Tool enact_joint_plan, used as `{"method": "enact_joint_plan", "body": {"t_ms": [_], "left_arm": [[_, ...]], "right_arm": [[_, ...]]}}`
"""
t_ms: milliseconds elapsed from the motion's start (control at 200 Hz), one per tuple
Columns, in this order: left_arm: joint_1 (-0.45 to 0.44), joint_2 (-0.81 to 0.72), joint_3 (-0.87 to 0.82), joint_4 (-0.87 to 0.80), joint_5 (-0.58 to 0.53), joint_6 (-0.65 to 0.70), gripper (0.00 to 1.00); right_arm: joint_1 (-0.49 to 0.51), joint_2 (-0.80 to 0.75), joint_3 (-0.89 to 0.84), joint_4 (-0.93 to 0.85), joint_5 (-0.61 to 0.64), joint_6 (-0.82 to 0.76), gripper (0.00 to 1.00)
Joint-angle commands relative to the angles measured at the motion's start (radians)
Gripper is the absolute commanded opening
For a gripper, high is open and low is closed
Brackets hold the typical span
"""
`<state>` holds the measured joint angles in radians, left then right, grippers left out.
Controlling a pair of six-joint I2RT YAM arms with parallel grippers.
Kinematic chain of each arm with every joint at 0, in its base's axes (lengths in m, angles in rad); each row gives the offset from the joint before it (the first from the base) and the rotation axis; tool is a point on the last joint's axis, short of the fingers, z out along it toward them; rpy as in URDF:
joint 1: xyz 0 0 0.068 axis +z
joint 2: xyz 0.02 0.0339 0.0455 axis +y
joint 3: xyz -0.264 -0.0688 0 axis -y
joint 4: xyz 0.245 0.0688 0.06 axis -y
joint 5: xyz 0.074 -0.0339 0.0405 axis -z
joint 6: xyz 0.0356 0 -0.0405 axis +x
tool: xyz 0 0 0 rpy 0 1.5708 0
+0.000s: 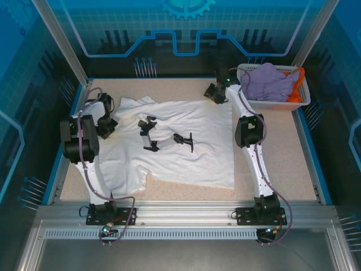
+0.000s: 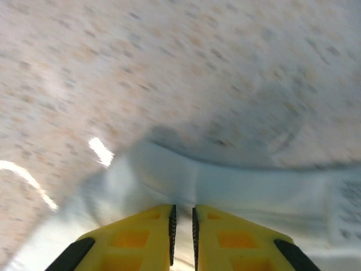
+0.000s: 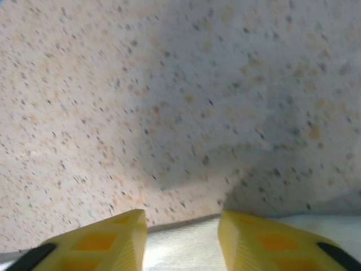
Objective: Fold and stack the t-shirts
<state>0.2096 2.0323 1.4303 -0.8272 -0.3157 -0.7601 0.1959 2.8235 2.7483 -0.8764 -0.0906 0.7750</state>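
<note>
While left fingers [image 2: 141,240] move over white t-shirt [image 1: 194,161] edge, right fingers [image 3: 262,243] straddle hem

White arm links [image 1: 260,172], black joints [image 1: 247,132], mauve cables [image 1: 251,108], yellow gripper fingers [image 2: 135,240], ribbed black pads [image 2: 172,228]

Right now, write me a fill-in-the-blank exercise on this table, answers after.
The t-shirt spread flat on the table is ___.
The basket holds a lavender shirt and an ___ one.
The basket stands at the table's far ___ corner.
The printed marks on the spread t-shirt are ___.
Missing words: white, orange, right, black.
</note>
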Motion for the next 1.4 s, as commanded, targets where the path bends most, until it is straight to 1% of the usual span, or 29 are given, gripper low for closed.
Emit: {"method": "enact_joint_plan", "body": {"t_ms": [0, 70, 140, 235, 275, 325, 405, 445, 485, 500, 550, 605, 690, 740, 765, 825, 900, 945, 995, 1050, 1111, 1146, 1166, 1211, 1236, 1256, 1306, 1356, 1396], "left_arm": [[0.032, -0.048, -0.001, -0.062, -0.040, -0.022, 0.20], [0.045, -0.061, 0.023, -0.081, -0.018, -0.038, 0.24], [0.035, -0.080, 0.079, -0.093, 0.014, -0.032, 0.30], [-0.023, -0.080, 0.189, -0.062, 0.109, 0.021, 0.39], [-0.057, -0.060, 0.254, -0.069, 0.134, 0.046, 0.46], [-0.092, -0.029, 0.318, -0.049, 0.199, 0.077, 0.54], [-0.127, 0.034, 0.406, -0.028, 0.256, 0.079, 0.63], [-0.131, 0.066, 0.439, -0.020, 0.272, 0.066, 0.69], [-0.131, 0.090, 0.460, -0.009, 0.288, 0.053, 0.75], [-0.131, 0.099, 0.469, -0.002, 0.293, 0.054, 0.77], [-0.130, 0.129, 0.504, 0.025, 0.279, 0.080, 0.82], [-0.130, 0.177, 0.578, 0.018, 0.253, 0.118, 0.89], [-0.131, 0.300, 0.767, -0.056, 0.245, 0.215, 0.92], [-0.133, 0.385, 0.895, -0.129, 0.211, 0.256, 0.94], [-0.131, 0.415, 0.932, -0.154, 0.196, 0.262, 0.94], [-0.125, 0.435, 0.934, -0.143, 0.191, 0.277, 0.95], [-0.122, 0.452, 0.913, -0.048, 0.204, 0.320, 0.95], [-0.124, 0.488, 0.943, -0.024, 0.226, 0.342, 0.94], [-0.127, 0.553, 1.024, -0.058, 0.248, 0.351, 0.92], [-0.128, 0.622, 1.114, -0.098, 0.278, 0.354, 0.88], [-0.130, 0.644, 1.118, -0.057, 0.299, 0.359, 0.81], [-0.130, 0.650, 1.116, -0.025, 0.315, 0.365, 0.73], [-0.130, 0.653, 1.116, -0.010, 0.322, 0.365, 0.64], [-0.129, 0.657, 1.116, 0.023, 0.348, 0.361, 0.42], [-0.129, 0.657, 1.116, 0.048, 0.370, 0.357, 0.32], [-0.131, 0.656, 1.116, 0.065, 0.386, 0.351, 0.27], [-0.132, 0.658, 1.118, 0.123, 0.423, 0.336, 0.17], [-0.137, 0.659, 1.128, 0.174, 0.435, 0.326, 0.01], [-0.143, 0.658, 1.138, 0.213, 0.430, 0.323, 0.00]], "right_arm": [[-0.022, 0.088, 0.020, 0.027, 0.023, 0.000, 0.47], [-0.030, 0.081, 0.039, 0.041, 0.008, 0.012, 0.50], [-0.033, 0.051, 0.060, 0.055, -0.016, 0.002, 0.52], [-0.024, -0.033, 0.049, 0.063, -0.026, -0.025, 0.54], [-0.017, -0.076, 0.038, 0.041, -0.018, -0.037, 0.54], [-0.006, -0.139, 0.006, 0.002, 0.004, -0.060, 0.54], [0.021, -0.258, -0.114, -0.044, 0.048, -0.112, 0.54], [0.038, -0.332, -0.212, -0.062, 0.074, -0.121, 0.55], [0.049, -0.385, -0.293, -0.066, 0.077, -0.124, 0.55], [0.055, -0.403, -0.350, -0.061, 0.075, -0.126, 0.55], [0.068, -0.473, -0.468, -0.031, 0.068, -0.136, 0.55], [0.080, -0.525, -0.558, -0.016, 0.074, -0.139, 0.55], [0.087, -0.561, -0.655, 0.000, 0.047, -0.138, 0.55], [0.089, -0.580, -0.722, 0.038, 0.027, -0.144, 0.55], [0.089, -0.584, -0.744, 0.045, 0.022, -0.144, 0.55], [0.089, -0.591, -0.775, 0.032, 0.016, -0.137, 0.55], [0.090, -0.595, -0.805, 0.051, -0.018, -0.142, 0.55], [0.094, -0.591, -0.812, 0.066, -0.021, -0.157, 0.55], [0.094, -0.573, -0.789, 0.043, -0.009, -0.164, 0.55], [0.091, -0.555, -0.760, 0.007, -0.009, -0.166, 0.55], [0.094, -0.550, -0.764, 0.012, -0.006, -0.170, 0.55], [0.094, -0.549, -0.769, 0.020, 0.000, -0.175, 0.55], [0.095, -0.547, -0.770, 0.019, 0.007, -0.174, 0.54], [0.094, -0.535, -0.766, 0.005, 0.020, -0.169, 0.54], [0.092, -0.526, -0.761, -0.008, 0.021, -0.163, 0.54], [0.090, -0.518, -0.756, -0.018, 0.023, -0.157, 0.54], [0.085, -0.503, -0.751, -0.031, 0.019, -0.146, 0.53], [0.082, -0.502, -0.757, -0.030, 0.025, -0.137, 0.53], [0.079, -0.503, -0.759, -0.033, 0.034, -0.129, 0.53]]}}
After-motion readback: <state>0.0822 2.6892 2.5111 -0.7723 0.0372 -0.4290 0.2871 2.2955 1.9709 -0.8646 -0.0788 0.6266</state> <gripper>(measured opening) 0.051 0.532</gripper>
